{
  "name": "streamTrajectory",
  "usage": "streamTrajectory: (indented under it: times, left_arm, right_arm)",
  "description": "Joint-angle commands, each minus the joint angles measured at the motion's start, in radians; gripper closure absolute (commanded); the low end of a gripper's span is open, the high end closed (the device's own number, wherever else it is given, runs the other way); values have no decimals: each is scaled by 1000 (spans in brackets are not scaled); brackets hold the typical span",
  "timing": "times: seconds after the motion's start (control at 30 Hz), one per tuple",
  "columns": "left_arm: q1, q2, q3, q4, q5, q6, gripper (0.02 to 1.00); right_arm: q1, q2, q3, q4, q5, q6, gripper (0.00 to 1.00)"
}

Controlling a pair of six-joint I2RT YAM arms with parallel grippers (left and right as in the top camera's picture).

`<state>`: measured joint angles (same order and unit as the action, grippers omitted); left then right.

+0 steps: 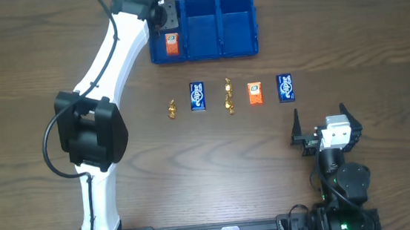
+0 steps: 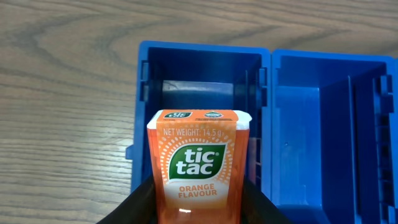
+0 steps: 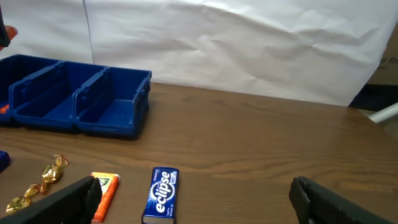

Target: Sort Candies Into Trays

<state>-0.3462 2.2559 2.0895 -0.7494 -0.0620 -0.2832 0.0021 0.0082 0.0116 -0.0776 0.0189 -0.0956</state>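
Orange candy box [image 2: 200, 163] sits pinched in the left claw [image 2: 199, 208], right over the end bin of the blue tray [image 2: 205, 53], likely so it drops between the walls with room to spare. The right claw [image 1: 320, 122] rests wide open near the row of candies [image 1: 198, 96], well clear of the tray.

Orange mint box [image 2: 199, 167] (green oval, white lid), blue trays [image 2: 323, 134], brown wood-grain table [image 2: 62, 93]
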Motion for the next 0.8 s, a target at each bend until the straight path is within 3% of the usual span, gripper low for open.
streamTrajectory:
  times: [0.03, 0.1, 0.17, 0.2, 0.23, 0.3, 0.33, 0.6, 0.7, 0.8]
  left_arm:
    - [-3, 13, 9, -6, 27, 11, 820]
    - [-3, 13, 9, -8, 29, 11, 803]
    - [-3, 13, 9, -10, 29, 11, 722]
    - [-3, 13, 9, -10, 29, 11, 636]
    - [-3, 13, 9, -12, 29, 10, 492]
    - [-1, 13, 9, -17, 28, 10, 110]
    - [0, 13, 9, -18, 28, 10, 31]
    - [-28, -35, 9, -18, 30, -32, 18]
    - [-127, -121, 9, -41, 17, -63, 18]
    - [-286, -149, 9, -101, -65, -198, 18]
  right_arm:
    - [-3, -5, -4, -2, 5, -11, 3]
    - [-3, -5, -4, -2, 5, -11, 3]
    - [-3, -5, -4, -2, 5, -11, 3]
    - [-3, -5, -4, -2, 5, -11, 3]
    - [-3, -5, -4, -2, 5, -11, 3]
    - [-3, -5, -4, -2, 5, -11, 3]
    - [-3, -5, -4, -2, 5, -11, 3]
    - [-3, -5, -4, -2, 5, -11, 3]
    - [-3, -5, -4, -2, 5, -11, 3]
    - [-3, -5, -4, -2, 5, -11, 3]
